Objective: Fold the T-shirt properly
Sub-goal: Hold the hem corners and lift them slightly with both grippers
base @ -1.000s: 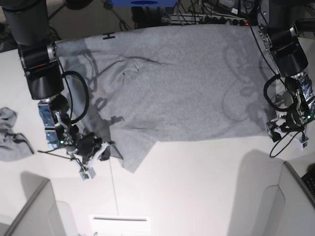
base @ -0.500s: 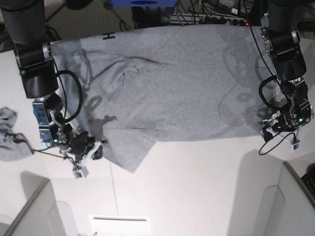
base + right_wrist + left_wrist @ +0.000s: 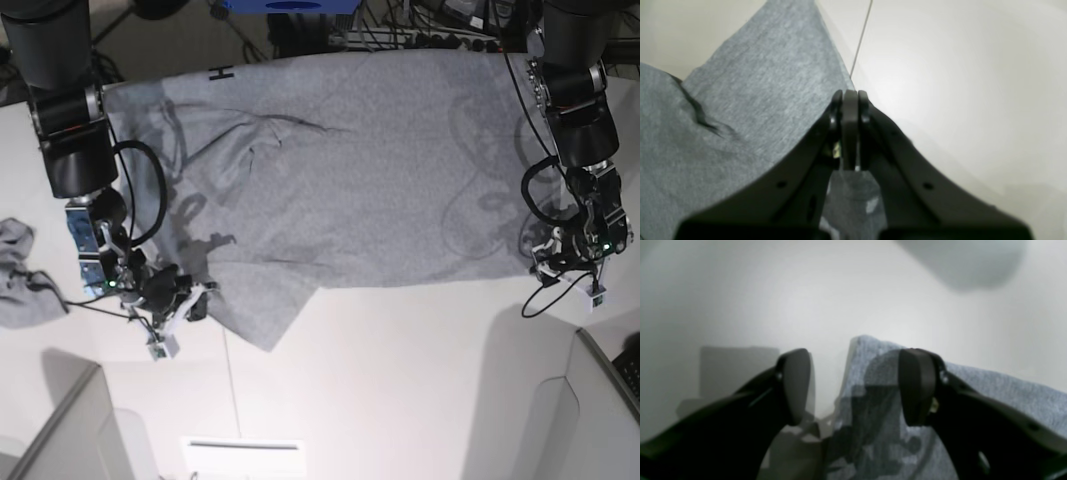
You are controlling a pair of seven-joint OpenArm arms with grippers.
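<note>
Left pincer is edging inward; right pincer is holding still. Left pincer (image 3: 853,386) is straddling the shirt (image 3: 370,170) corner, jaws apart; right pincer (image 3: 850,130) is clenched, pinching its hem. It's lying spread across the tabletop (image 3: 400,390), unfolded; every fold remains.

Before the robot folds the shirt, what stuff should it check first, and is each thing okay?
1. T-shirt spread out on the table: mostly ok, with wrinkles near the sleeve.
2. Left gripper around the shirt's corner: ok, the cloth edge sits between the parted fingers.
3. Left gripper closed on the cloth: not ok, a gap shows.
4. Right gripper shut: ok.
5. Right gripper really pinching cloth: cannot tell, the fingers hide it.
6. Small grey cloth out of the way: ok, apart from the shirt.
</note>
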